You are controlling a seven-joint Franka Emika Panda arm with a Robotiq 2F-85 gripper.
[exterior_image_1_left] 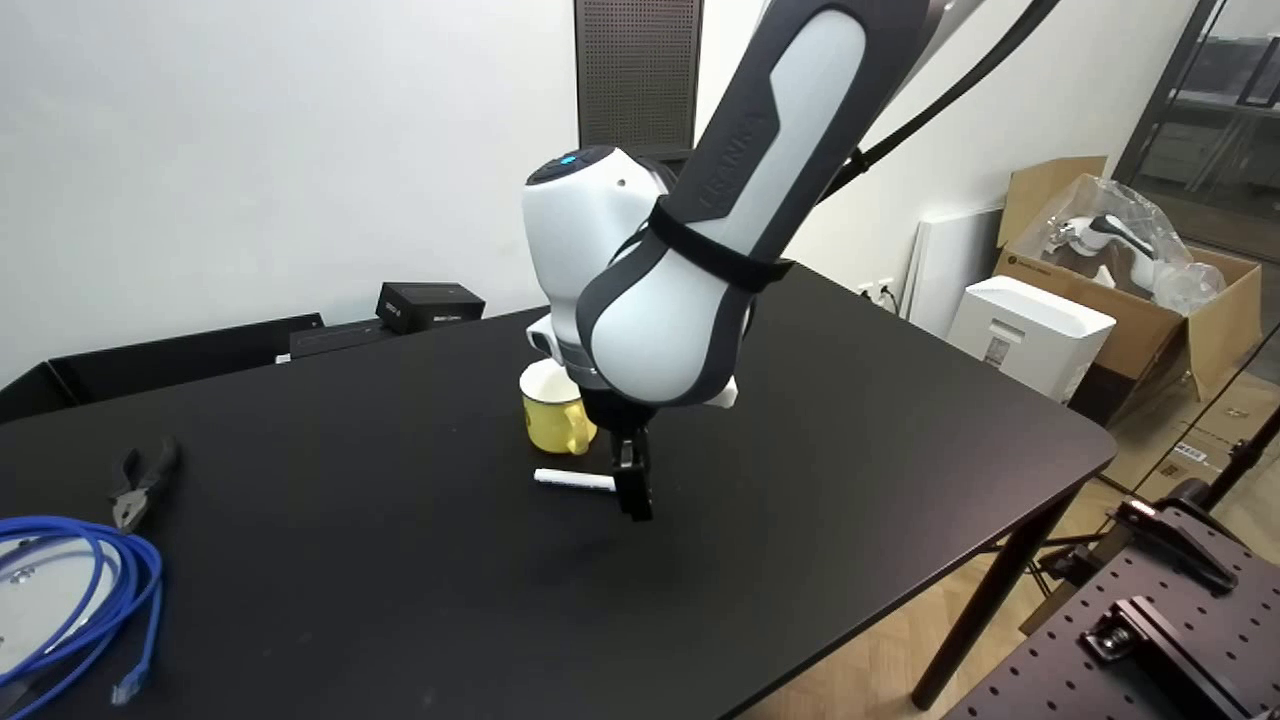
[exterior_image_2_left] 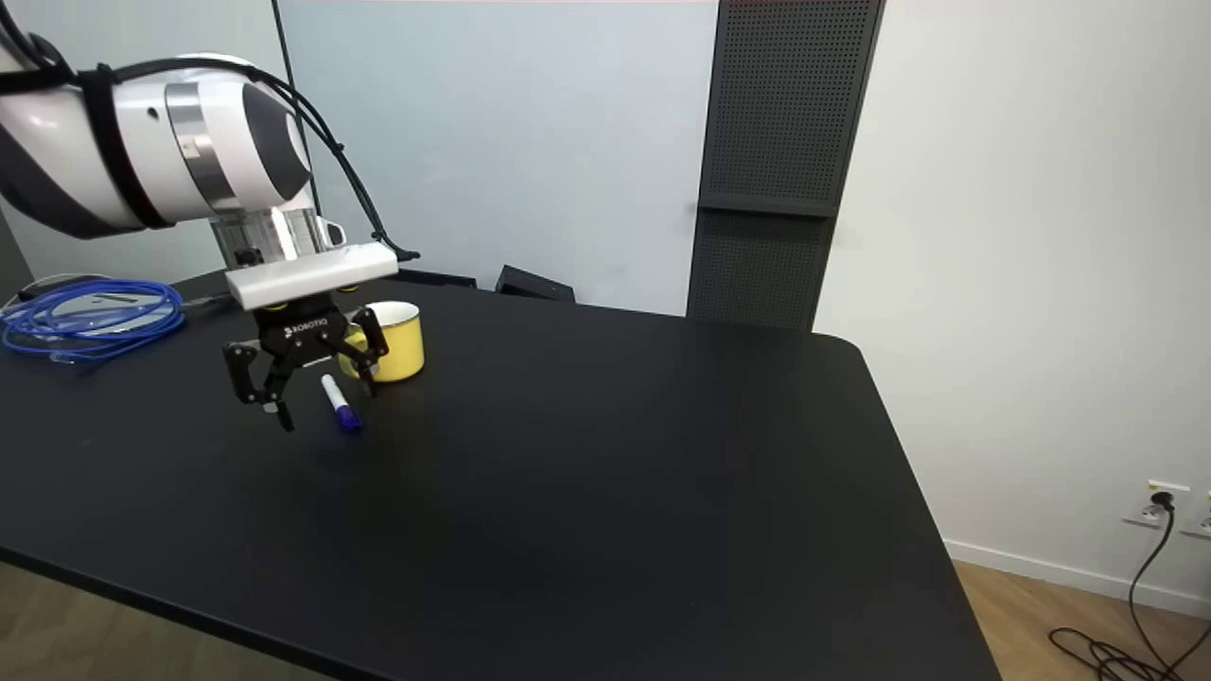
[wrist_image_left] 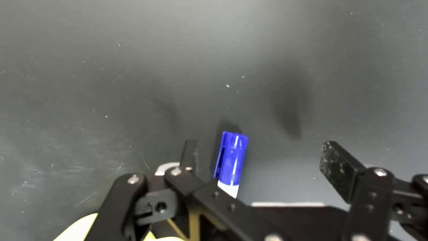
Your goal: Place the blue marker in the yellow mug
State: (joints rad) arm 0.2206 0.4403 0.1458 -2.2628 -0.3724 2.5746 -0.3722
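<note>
While the gripper (exterior_image_2_left: 329,400) hangs with jaws apart, holding nothing, blue marker (exterior_image_2_left: 341,404) lies below the gap, nearer the jaw toward the bench's (exterior_image_2_left: 605,482) far edge; gripper should shift that way, descend straight, squeeze. Yellow mug (exterior_image_2_left: 403,345) sits just beyond; probable bump risk.

"ROBOTIQ": white capitals across the body of the black two-fingered claw (exterior_image_2_left: 329,409). "FRANKA": dark-on-dark letters on the rounded white-and-charcoal arm segment (exterior_image_1_left: 750,165) above the claw. In an exterior view, well right of the claw: open brown cardboard box (exterior_image_1_left: 1095,292), round dark logo and lettering, too small to read; upright white box (exterior_image_1_left: 1035,335), label likewise. Left of and beyond the claw: small black oblong box (exterior_image_1_left: 430,307), pale lettering, illegible.
</note>
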